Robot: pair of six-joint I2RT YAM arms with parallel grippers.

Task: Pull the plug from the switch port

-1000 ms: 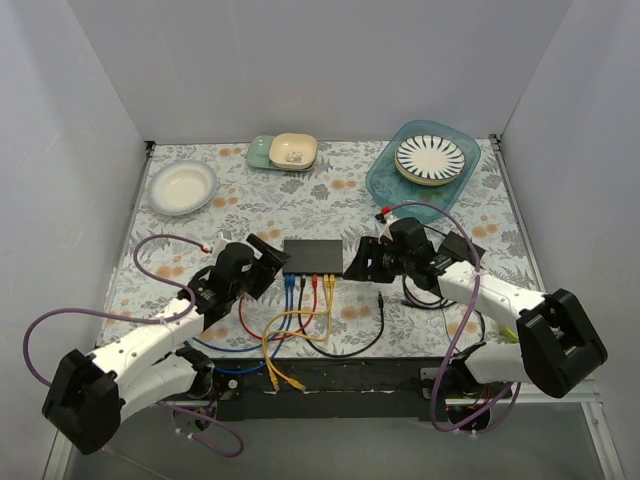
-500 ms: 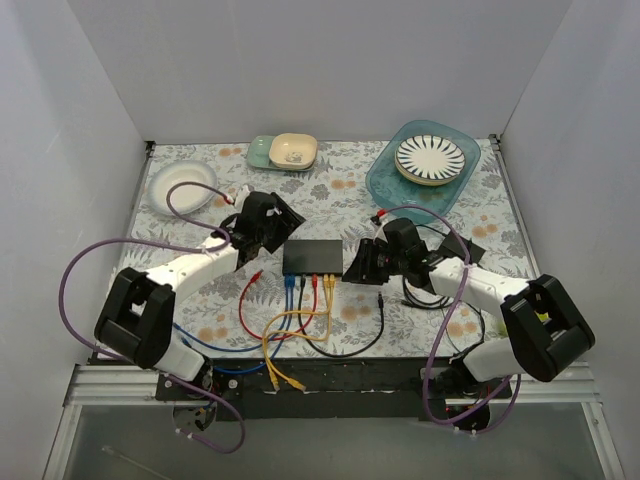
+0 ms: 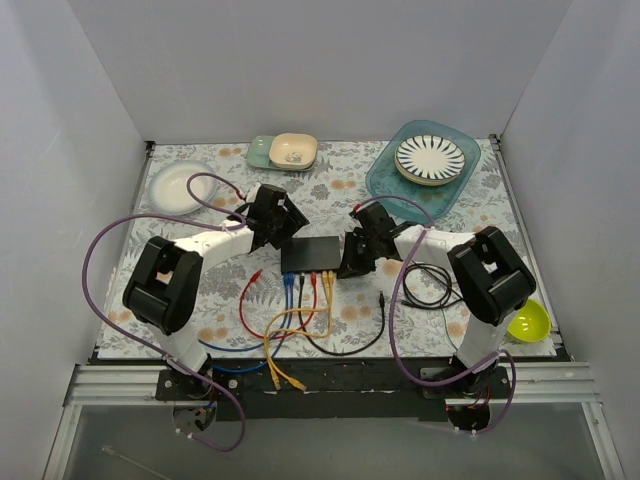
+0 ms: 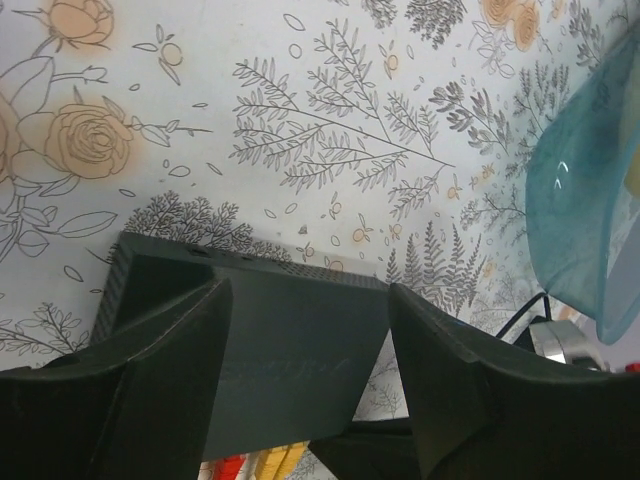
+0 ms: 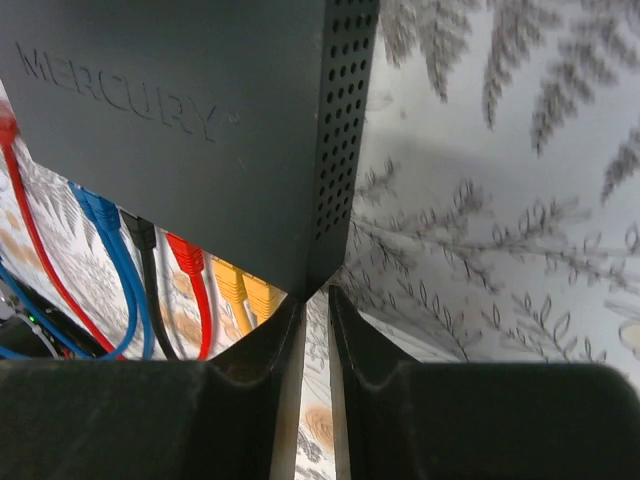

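Observation:
The flat black switch box (image 3: 311,255) lies mid-table. Its near edge holds a row of plugs: two blue (image 5: 100,212), black (image 5: 138,232), red (image 5: 187,257) and two yellow (image 5: 245,290). A loose red cable end (image 3: 257,272) lies on the cloth left of the box. My left gripper (image 3: 283,224) is open at the box's far left corner; in the left wrist view (image 4: 305,370) its fingers (image 4: 170,380) stand apart over the box top (image 4: 290,340). My right gripper (image 3: 350,262) is shut and empty, with its tips (image 5: 315,310) at the box's near right corner (image 5: 320,250).
A white bowl (image 3: 180,187) sits far left, green and cream dishes (image 3: 285,152) at the back, a teal tray (image 3: 385,180) with a striped plate (image 3: 430,158) far right. A lime bowl (image 3: 527,320) and coiled black cable (image 3: 430,285) lie near right.
My left arm swung from the box's near left side round to its far left corner. My right gripper moved down to the box's right near corner.

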